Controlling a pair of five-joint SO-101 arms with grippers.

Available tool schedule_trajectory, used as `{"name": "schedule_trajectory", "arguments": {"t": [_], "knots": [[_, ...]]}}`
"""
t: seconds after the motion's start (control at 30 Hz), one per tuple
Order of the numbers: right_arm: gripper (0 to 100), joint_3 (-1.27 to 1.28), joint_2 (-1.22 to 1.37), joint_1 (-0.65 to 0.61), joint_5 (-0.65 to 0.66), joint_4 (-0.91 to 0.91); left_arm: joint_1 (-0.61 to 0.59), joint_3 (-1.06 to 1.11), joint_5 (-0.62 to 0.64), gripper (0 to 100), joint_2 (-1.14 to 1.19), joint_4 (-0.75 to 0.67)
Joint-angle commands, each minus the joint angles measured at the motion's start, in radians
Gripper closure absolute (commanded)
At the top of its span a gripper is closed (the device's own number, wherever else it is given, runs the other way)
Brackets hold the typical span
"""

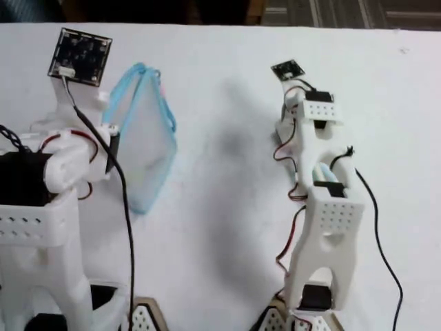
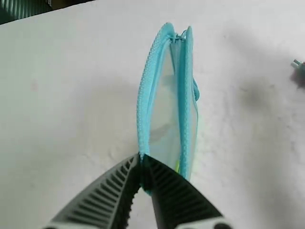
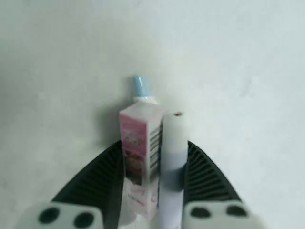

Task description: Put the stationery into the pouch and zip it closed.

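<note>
The high camera is fixed above and off the arms. It looks steeply down over the white table [image 1: 220,234] from the arms' base side, far enough back to take in both arms and the table's far edge. The left wrist camera sits behind the left gripper [image 2: 142,162] and sights along its dark ribbed fingers [image 2: 105,195] at close range onto the translucent pouch with a light-blue zipper [image 2: 167,109]. The high view takes in this same pouch from above. The right wrist camera looks along the right gripper [image 3: 155,145], very near the table, onto the pink-labelled tube with a light-blue cap [image 3: 139,143] and the white cylindrical stick [image 3: 172,152].
</note>
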Motion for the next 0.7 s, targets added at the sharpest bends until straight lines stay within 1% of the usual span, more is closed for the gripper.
{"name": "schedule_trajectory", "arguments": {"t": [0.0, 0.17, 0.47, 0.67], "knots": [[97.6, -0.023, -0.067, -0.035, -0.028, 0.041, 0.002, 0.015, 0.002, 98, 0.065, 0.003], [98.1, -0.015, -0.188, -0.054, -0.092, 0.041, 0.002, 0.015, 0.002, 98, 0.065, 0.003], [98.1, -0.021, -0.438, -0.140, -0.313, 0.035, 0.002, 0.015, 0.002, 98, 0.062, 0.003], [98.1, -0.021, -0.631, -0.194, -0.430, 0.035, 0.002, 0.015, 0.002, 98, 0.061, 0.003]]}}
